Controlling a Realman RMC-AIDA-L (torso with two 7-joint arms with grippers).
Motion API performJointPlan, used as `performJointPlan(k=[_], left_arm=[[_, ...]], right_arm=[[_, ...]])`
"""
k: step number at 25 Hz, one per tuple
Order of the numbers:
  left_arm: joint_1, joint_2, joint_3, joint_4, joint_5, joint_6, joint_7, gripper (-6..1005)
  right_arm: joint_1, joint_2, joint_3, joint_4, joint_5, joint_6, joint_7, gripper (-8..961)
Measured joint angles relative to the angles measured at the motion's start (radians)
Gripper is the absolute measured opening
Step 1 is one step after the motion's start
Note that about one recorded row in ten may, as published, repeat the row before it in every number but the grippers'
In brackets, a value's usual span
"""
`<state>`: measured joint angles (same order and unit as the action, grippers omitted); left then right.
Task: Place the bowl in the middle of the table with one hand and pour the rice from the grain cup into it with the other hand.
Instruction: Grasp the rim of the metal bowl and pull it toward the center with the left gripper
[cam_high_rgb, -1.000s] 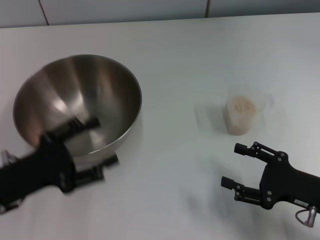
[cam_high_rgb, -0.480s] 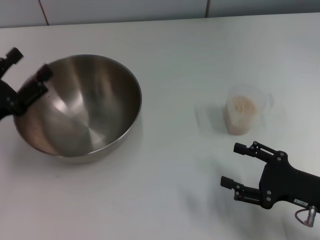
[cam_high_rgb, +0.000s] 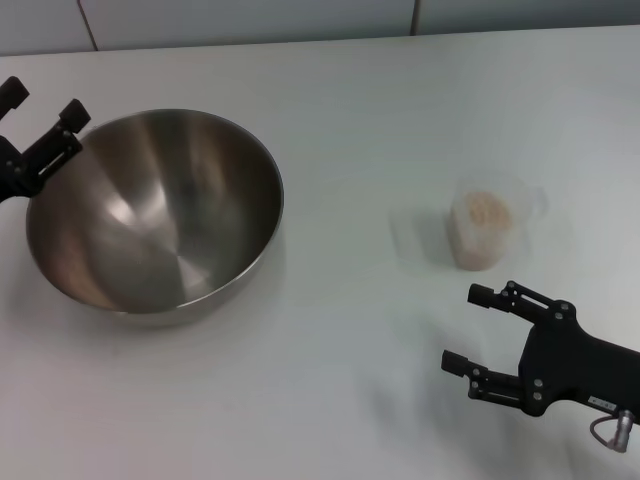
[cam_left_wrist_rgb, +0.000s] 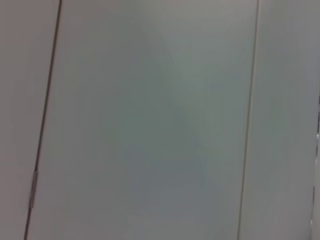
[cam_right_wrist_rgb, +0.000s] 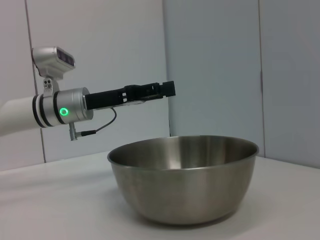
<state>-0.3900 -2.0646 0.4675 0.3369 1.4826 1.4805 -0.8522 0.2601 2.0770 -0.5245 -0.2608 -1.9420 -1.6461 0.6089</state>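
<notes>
The steel bowl (cam_high_rgb: 155, 210) sits empty on the left part of the white table (cam_high_rgb: 340, 120); the right wrist view shows the bowl (cam_right_wrist_rgb: 182, 177) from the side. My left gripper (cam_high_rgb: 42, 125) hovers open above and just outside the bowl's far-left rim, holding nothing. From the right wrist view the left gripper (cam_right_wrist_rgb: 167, 90) hangs well above the rim. The clear grain cup (cam_high_rgb: 482, 230) stands upright right of centre with rice (cam_high_rgb: 484, 212) inside. My right gripper (cam_high_rgb: 468, 330) is open near the table's front right, short of the cup.
A grey panelled wall (cam_high_rgb: 250, 20) runs behind the table's far edge. The left wrist view shows only wall panels (cam_left_wrist_rgb: 150, 120). White tabletop lies between bowl and cup.
My left arm swung from the bowl's near rim up to its far-left side. Bowl, cup and right arm kept still.
</notes>
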Motion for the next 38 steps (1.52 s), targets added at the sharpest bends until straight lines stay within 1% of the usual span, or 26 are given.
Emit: performJointPlan(k=[2, 3, 4, 6, 7, 8, 9, 11, 14, 15, 16, 21, 26, 31, 38], left_arm=[[0.0, 0.0, 0.0, 0.0, 0.0, 0.0, 0.0, 835], [-0.002, 0.002, 0.006, 0.024, 0.012, -0.018, -0.04, 834], [-0.005, 0.003, 0.029, 0.088, 0.041, -0.055, -0.126, 833], [-0.005, 0.003, 0.073, 0.165, 0.083, -0.102, -0.231, 831], [-0.005, 0.003, 0.073, 0.165, 0.083, -0.102, -0.231, 830], [-0.005, 0.004, 0.094, 0.199, 0.104, -0.121, -0.283, 829], [-0.005, 0.006, 0.144, 0.286, 0.172, -0.171, -0.406, 828], [-0.005, 0.006, 0.163, 0.332, 0.219, -0.196, -0.476, 826], [-0.009, 0.006, 0.182, 0.415, 0.325, -0.218, -0.588, 822], [-0.021, 0.006, 0.186, 0.467, 0.419, -0.225, -0.66, 821], [-0.021, 0.006, 0.186, 0.467, 0.419, -0.225, -0.66, 820], [-0.062, 0.004, 0.187, 0.557, 0.647, -0.226, -0.81, 815], [-0.097, 0.004, 0.209, 0.604, 0.781, -0.203, -0.909, 810], [-0.103, 0.002, 0.272, 0.655, 0.827, -0.188, -0.979, 805], [-0.104, 0.001, 0.281, 0.669, 0.829, -0.185, -0.993, 797]], right_arm=[[0.0, 0.0, 0.001, 0.0, 0.0, 0.0, 0.0, 818], [0.0, 0.0, 0.001, -0.001, 0.001, 0.0, 0.0, 818], [0.0, 0.0, 0.001, -0.001, 0.001, 0.0, 0.0, 818], [0.0, 0.0, 0.002, -0.002, 0.001, 0.0, 0.0, 818], [0.001, 0.0, 0.002, -0.002, 0.001, 0.0, 0.0, 818], [0.001, 0.0, 0.002, -0.002, 0.002, 0.0, 0.0, 818], [0.001, 0.0, 0.003, -0.002, 0.002, 0.0, 0.0, 818], [0.001, 0.0, 0.002, -0.002, 0.002, 0.0, 0.0, 818], [0.002, 0.0, 0.002, -0.001, 0.003, 0.0, 0.0, 818], [0.002, 0.0, 0.002, -0.001, 0.003, 0.0, 0.0, 818], [0.002, 0.0, 0.002, -0.001, 0.003, 0.0, 0.0, 818], [0.002, 0.0, 0.002, -0.001, 0.003, 0.0, 0.002, 818], [0.002, 0.0, 0.004, -0.001, 0.003, 0.0, 0.002, 819], [0.002, 0.0, 0.006, 0.001, 0.003, 0.0, 0.002, 819], [0.002, 0.0, 0.008, 0.002, 0.003, 0.0, 0.002, 819]])
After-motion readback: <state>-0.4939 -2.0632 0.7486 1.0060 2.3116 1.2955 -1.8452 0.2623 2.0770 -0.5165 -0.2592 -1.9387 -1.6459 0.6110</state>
